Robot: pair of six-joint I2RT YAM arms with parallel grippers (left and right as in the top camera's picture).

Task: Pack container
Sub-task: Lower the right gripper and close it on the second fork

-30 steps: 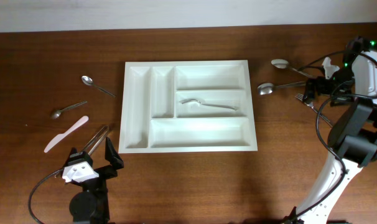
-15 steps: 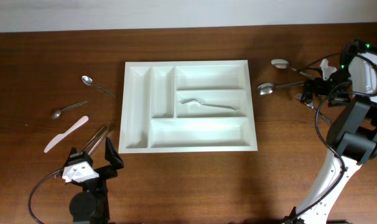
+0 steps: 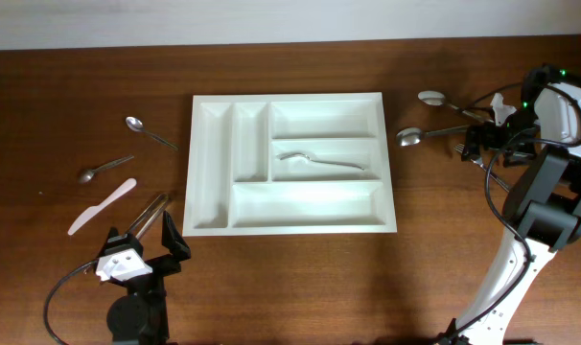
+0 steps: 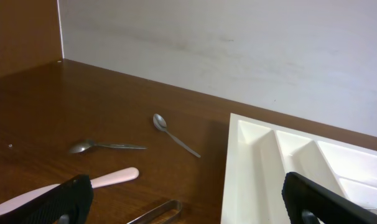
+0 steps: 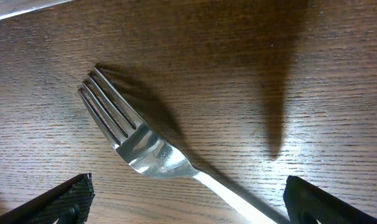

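The white container (image 3: 310, 203) lies at the table's centre, and a metal fork (image 3: 319, 161) rests in its middle wide compartment. Its left corner (image 4: 282, 155) shows in the left wrist view. My left gripper (image 3: 142, 238) stands open near the front left, just in front of metal tongs (image 3: 149, 213); in its own view the left gripper (image 4: 190, 206) has those tongs (image 4: 157, 213) between its fingers, untouched. My right gripper (image 3: 484, 144) hangs open at the far right over a second fork (image 5: 145, 149), whose handle runs between the fingers of the right gripper (image 5: 188, 208).
A pink knife (image 3: 102, 206) and two spoons (image 3: 149, 131) (image 3: 105, 169) lie left of the container. Two more spoons (image 3: 434, 98) (image 3: 410, 136) lie to its right, near the right arm. A pale wall (image 4: 238, 50) backs the table.
The right arm has shifted very slightly over the fork. The left arm and all utensils are where they were.
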